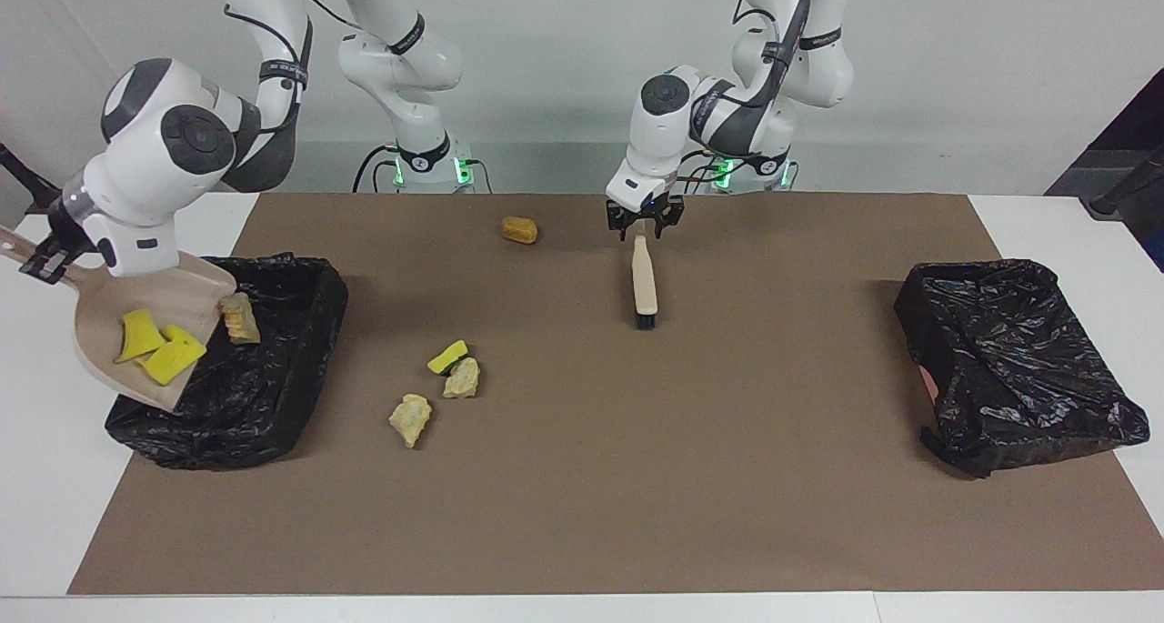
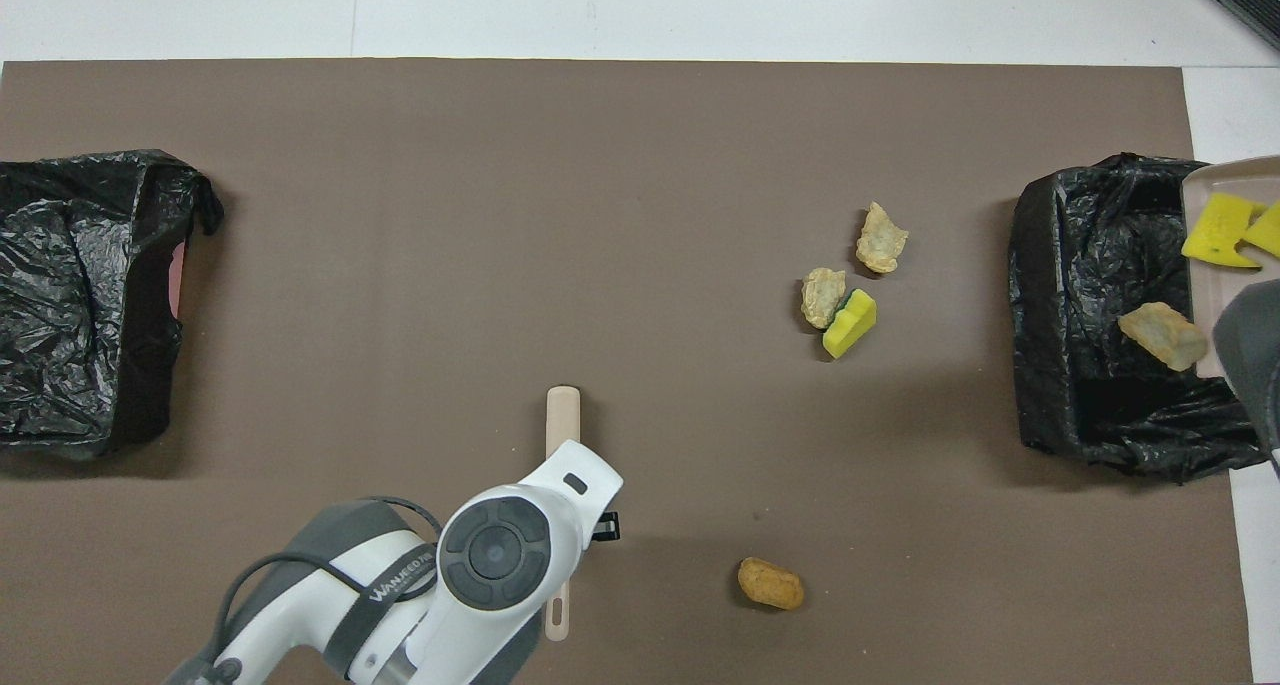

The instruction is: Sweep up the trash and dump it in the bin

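Prob. robotics lab, two arms bolted by white table, brown mat, bare grey wall

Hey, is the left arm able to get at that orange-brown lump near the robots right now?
Probably yes. The left gripper hangs over the brush handle, and the orange-brown lump lies beside it on open mat, nothing between them.

Bright, even light from above in both views. Soft short shadows under the scraps and beside the bin on the brown tabletop. Small glints on the black liner. Focus sharp; no obvious edge distortion.
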You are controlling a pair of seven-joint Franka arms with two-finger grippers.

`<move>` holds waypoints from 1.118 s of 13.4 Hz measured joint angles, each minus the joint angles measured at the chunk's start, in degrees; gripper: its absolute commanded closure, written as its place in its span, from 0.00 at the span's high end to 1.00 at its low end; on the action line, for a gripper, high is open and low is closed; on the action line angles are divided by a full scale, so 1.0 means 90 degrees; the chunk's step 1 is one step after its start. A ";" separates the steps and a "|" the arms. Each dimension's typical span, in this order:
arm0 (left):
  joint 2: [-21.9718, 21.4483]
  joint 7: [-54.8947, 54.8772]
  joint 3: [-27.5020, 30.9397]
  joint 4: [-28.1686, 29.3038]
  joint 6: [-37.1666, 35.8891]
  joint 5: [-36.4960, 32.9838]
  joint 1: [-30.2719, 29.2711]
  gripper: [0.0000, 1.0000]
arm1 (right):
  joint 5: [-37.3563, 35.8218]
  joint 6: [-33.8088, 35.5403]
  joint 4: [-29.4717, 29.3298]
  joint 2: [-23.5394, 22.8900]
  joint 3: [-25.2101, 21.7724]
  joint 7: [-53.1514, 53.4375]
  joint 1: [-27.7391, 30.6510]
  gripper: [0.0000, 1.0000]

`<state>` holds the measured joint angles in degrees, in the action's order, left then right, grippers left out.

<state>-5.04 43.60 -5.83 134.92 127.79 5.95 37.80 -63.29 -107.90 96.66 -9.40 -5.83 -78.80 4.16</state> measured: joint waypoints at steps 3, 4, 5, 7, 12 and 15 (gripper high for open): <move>-0.0003 -0.0479 0.0035 -0.0343 0.0006 -0.0039 -0.0830 1.00 | -0.0655 0.0248 0.0001 0.0016 0.0003 0.0088 -0.0274 0.00; -0.0004 -0.0703 0.0048 -0.0426 0.0005 -0.0094 -0.1125 1.00 | -0.0794 0.0311 0.0002 0.0031 0.0004 0.0088 -0.0352 0.00; -0.0005 -0.0935 0.0058 -0.0493 0.0005 -0.0170 -0.1395 1.00 | -0.0909 0.0346 0.0002 0.0048 0.0006 0.0088 -0.0404 0.00; -0.0015 -0.1540 0.0069 -0.0600 -0.0003 -0.0263 -0.1902 1.00 | -0.0987 0.0362 0.0002 0.0078 0.0005 0.0089 -0.0428 0.00; -0.0082 -0.3236 0.0076 -0.1109 -0.0637 -0.0273 -0.3097 1.00 | -0.1446 0.0357 0.0017 0.0082 0.0074 0.0049 -0.0447 0.00; -0.0086 -0.3698 0.0074 -0.1649 -0.1241 -0.0274 -0.3599 1.00 | -0.1749 0.0356 0.0020 0.0083 0.0099 0.0021 -0.0613 0.00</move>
<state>-5.82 10.32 -5.17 120.08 116.62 3.49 5.41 -79.03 -104.69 96.85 -8.65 -4.94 -78.61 -1.36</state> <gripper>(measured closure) 0.000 0.692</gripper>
